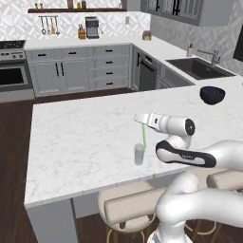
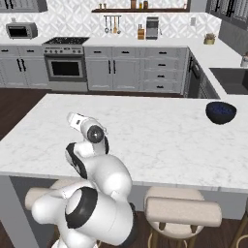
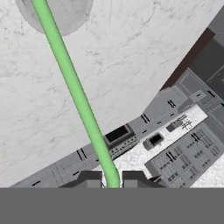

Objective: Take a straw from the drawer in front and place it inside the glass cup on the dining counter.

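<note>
My gripper (image 1: 142, 122) hovers over the white marble dining counter (image 1: 71, 142), shut on the top end of the light-green straw (image 1: 144, 135). The straw hangs almost straight down, and its lower end meets the mouth of the small clear glass cup (image 1: 139, 154), which stands upright near the counter's front edge. In the hand view the straw (image 3: 74, 87) runs from between the fingertips (image 3: 89, 178) up to the cup's round grey outline (image 3: 65, 17). In the right base view my gripper (image 2: 71, 117) sticks out to the left above the counter (image 2: 160, 140). The drawer is out of view.
A dark blue bowl (image 1: 212, 95) (image 2: 221, 112) sits at the counter's far right. Padded stools (image 1: 133, 204) (image 2: 181, 208) stand under the near edge. Behind are grey cabinets, a stove (image 2: 65, 63) and a sink (image 1: 197, 66).
</note>
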